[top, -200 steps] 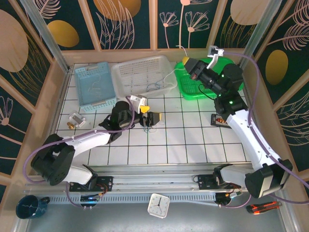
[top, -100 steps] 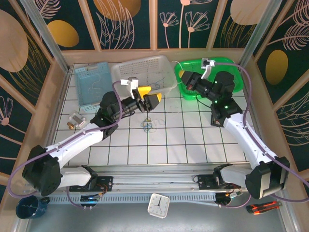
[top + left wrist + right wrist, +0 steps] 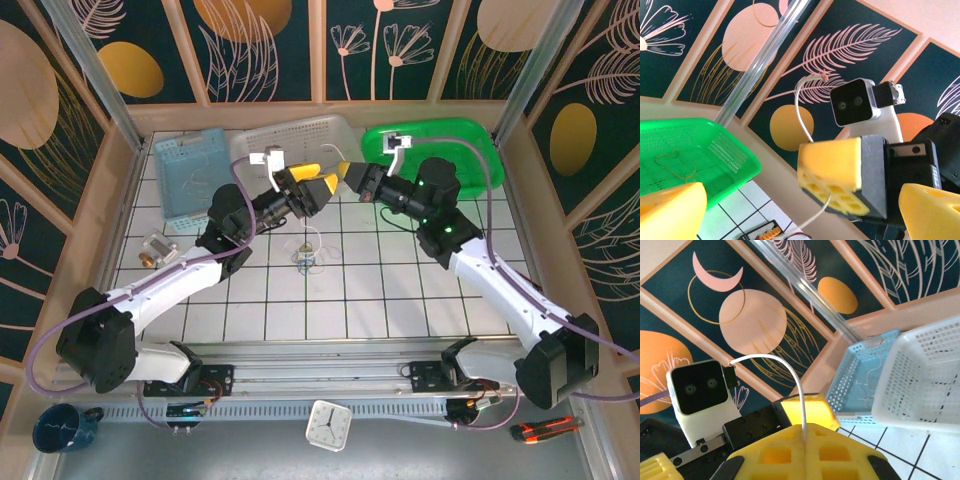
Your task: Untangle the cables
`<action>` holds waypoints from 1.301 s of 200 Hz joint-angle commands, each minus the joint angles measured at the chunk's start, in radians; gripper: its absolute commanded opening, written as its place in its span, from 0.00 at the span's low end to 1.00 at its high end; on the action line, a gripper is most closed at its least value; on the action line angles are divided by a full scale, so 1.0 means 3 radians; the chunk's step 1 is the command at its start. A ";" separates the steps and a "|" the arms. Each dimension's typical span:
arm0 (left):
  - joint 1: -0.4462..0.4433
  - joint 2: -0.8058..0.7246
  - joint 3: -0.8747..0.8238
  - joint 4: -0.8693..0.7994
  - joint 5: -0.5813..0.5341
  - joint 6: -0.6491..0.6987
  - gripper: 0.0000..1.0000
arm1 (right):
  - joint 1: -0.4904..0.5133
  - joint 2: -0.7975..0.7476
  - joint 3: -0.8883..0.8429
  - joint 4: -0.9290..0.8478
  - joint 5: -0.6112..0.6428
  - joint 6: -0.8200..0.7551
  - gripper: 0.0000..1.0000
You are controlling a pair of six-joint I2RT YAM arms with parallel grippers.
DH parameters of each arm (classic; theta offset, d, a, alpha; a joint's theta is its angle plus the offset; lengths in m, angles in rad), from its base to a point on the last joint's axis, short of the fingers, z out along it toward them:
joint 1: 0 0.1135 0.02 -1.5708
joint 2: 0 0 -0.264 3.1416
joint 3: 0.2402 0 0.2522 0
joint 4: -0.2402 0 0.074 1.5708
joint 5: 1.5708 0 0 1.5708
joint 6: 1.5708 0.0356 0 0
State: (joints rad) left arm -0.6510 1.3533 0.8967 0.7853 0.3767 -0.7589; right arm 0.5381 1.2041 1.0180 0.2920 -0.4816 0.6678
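Observation:
My right gripper (image 3: 805, 429) is shut on a thin white cable (image 3: 792, 369) that arcs up out of its yellow fingertips. In the left wrist view that same gripper (image 3: 840, 175) sits between the spread fingers of my open left gripper (image 3: 800, 215), and the white cable (image 3: 801, 107) leaves it above and below. From above, both grippers meet in the air over the back of the table, the left gripper (image 3: 318, 186) beside the right gripper (image 3: 347, 171). A small clump of blue and white cables (image 3: 307, 257) lies on the tiles below them.
A blue basket (image 3: 195, 175), a white basket (image 3: 290, 140) and a green basket (image 3: 430, 135) line the back edge. A tan wire (image 3: 671, 159) lies in the green basket. A small metal part (image 3: 155, 250) sits at the left. A small circuit board (image 3: 757, 234) lies on the tiles.
My left gripper rose higher above the clump on the tiles. The right gripper swung left from the green basket to meet it, the white cable in its jaws.

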 commanded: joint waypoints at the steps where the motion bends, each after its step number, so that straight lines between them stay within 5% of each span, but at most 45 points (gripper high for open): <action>1: -0.0008 0.0017 0.0070 0.0404 -0.0119 -0.0087 0.95 | 0.0140 0.0071 0.0047 0.0175 0.0097 0.0029 0.00; 99: 0.0019 -0.0027 -0.0082 0.0629 -0.0430 -0.0093 0.61 | 0.0417 0.0138 0.0103 0.0192 0.0153 0.0028 0.00; 170: 0.0077 -0.0017 -0.0144 0.0753 -0.0501 -0.0145 0.00 | 0.0487 0.0138 0.0061 0.0171 0.0156 0.0019 0.00; 193: 0.0106 -0.0057 -0.0121 0.0724 -0.0518 -0.0140 0.00 | 0.0488 0.0168 0.0054 0.0167 0.0147 0.0016 0.00; 215: 0.0178 -0.0124 -0.0031 0.0577 -0.0511 -0.0088 0.00 | 0.0489 0.0189 0.0005 0.0186 0.0165 0.0033 0.23; 260: 0.0445 -0.0254 0.0281 0.0036 -0.0481 0.0191 0.00 | 0.0491 0.0221 -0.0135 0.0213 0.0249 0.0060 0.34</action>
State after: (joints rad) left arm -0.5591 1.3231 0.9005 0.8707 0.2268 -0.7727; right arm 0.6769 1.2613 1.0061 0.3161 -0.4343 0.6819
